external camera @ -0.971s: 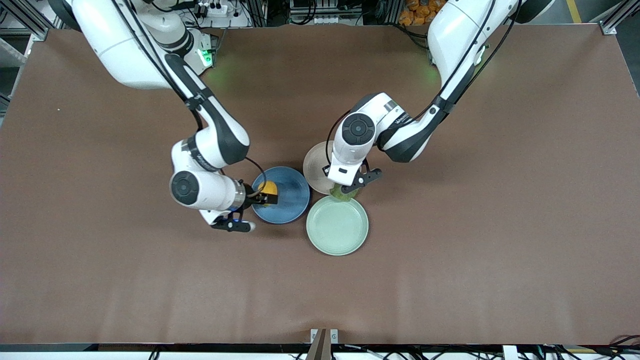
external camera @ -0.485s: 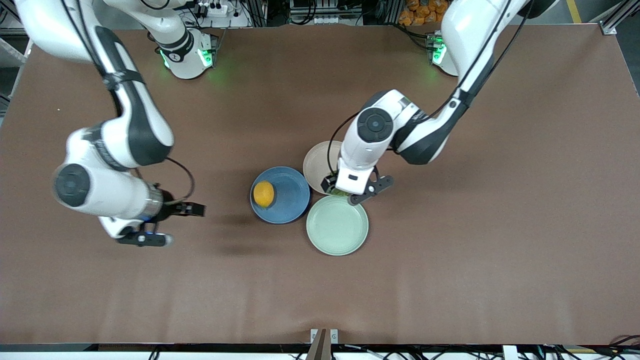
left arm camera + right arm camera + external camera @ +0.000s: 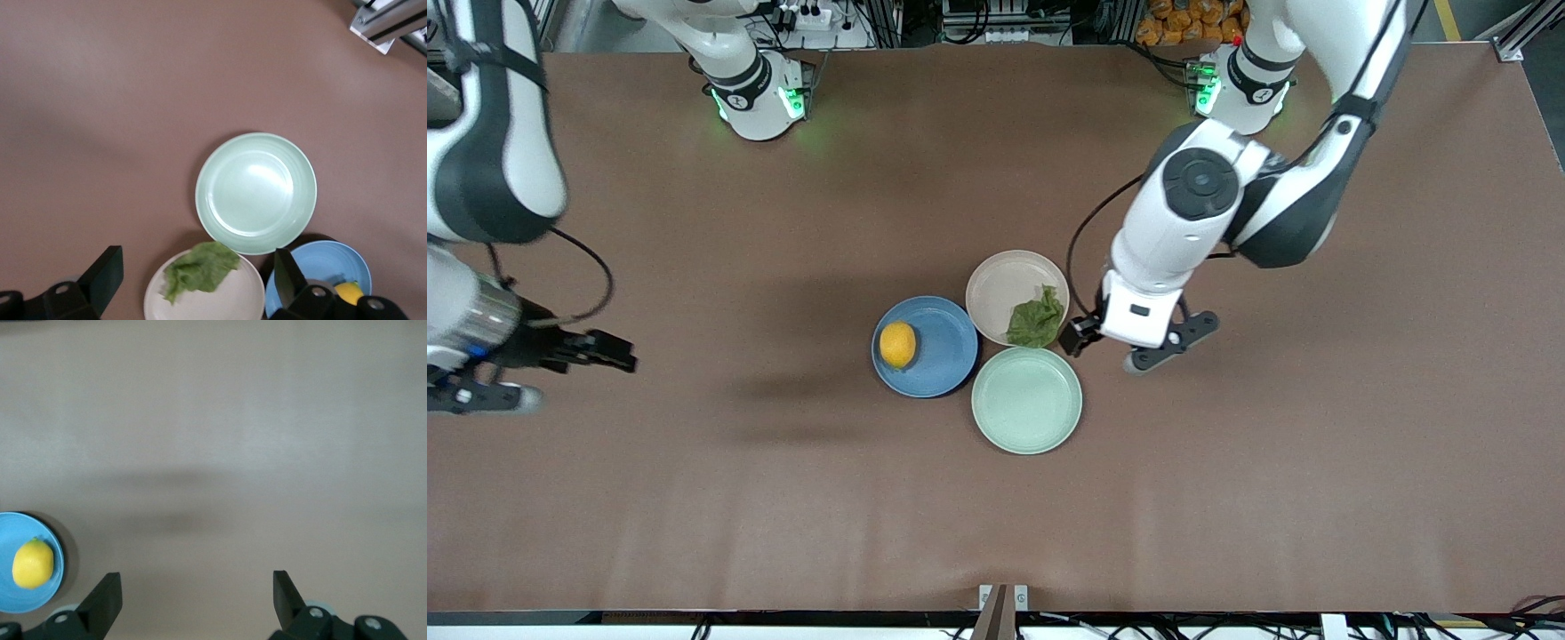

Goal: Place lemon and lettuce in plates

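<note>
The brown table (image 3: 1316, 444) carries three plates clustered near its middle, each touching or almost touching its neighbours. The mint-green plate (image 3: 1027, 400), nearest the front camera, is empty and no part of the task. The blue plate (image 3: 938, 356) toward the right arm's end holds the lemon (image 3: 897, 344), its long axis running roughly toward and away from the front camera. The beige plate (image 3: 1005, 284) holds the lettuce (image 3: 1037, 318), lying at the rim nearest the mint-green one. Both items look placed, so what remains is probably only retreat. The left claw (image 3: 1076, 340) hangs wide and empty over bare table just beside the beige plate, the lettuce toward the right arm's end from it. The right claw (image 3: 609, 351), also spread and empty, is over bare table well apart from the lemon, with nothing between.
</note>
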Robot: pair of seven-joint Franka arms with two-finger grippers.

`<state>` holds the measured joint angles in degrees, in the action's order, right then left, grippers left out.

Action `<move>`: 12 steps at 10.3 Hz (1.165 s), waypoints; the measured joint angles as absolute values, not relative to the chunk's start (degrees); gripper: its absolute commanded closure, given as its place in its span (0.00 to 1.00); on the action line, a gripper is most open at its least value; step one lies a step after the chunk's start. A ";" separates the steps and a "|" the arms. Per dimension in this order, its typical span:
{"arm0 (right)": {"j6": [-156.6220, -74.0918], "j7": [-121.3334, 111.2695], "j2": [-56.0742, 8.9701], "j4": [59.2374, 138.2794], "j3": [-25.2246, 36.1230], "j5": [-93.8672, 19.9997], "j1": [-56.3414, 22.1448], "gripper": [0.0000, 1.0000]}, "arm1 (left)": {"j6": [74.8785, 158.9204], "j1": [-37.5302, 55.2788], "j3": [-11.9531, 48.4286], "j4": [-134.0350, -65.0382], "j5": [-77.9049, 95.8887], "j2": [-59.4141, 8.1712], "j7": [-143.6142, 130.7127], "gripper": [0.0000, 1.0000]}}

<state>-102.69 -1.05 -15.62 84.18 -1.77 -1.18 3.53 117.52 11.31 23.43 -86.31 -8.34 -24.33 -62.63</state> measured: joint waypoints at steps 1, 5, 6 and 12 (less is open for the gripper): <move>-100.35 -1.66 -12.83 84.12 -0.96 -1.18 3.85 0.00 | 115.99 9.57 23.37 -86.26 -8.37 -22.83 -58.47 0.00; -88.80 -1.73 -3.44 83.78 -1.62 -1.26 3.57 0.00 | 106.42 0.08 23.28 -86.04 -8.38 -16.35 -39.35 0.00; -87.84 -1.38 -2.52 83.76 -2.83 -1.26 3.29 0.00 | 104.58 -1.95 23.32 -86.04 -8.37 -14.88 -34.79 0.00; -87.37 -0.06 -3.67 85.09 -4.63 -1.15 3.03 0.00 | 93.88 -12.06 23.38 -86.05 -3.83 -7.40 -18.93 0.00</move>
<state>-87.37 -0.06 -3.67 85.09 -4.63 -1.15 3.03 93.88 -12.06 23.38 -86.05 -3.83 -7.40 -18.93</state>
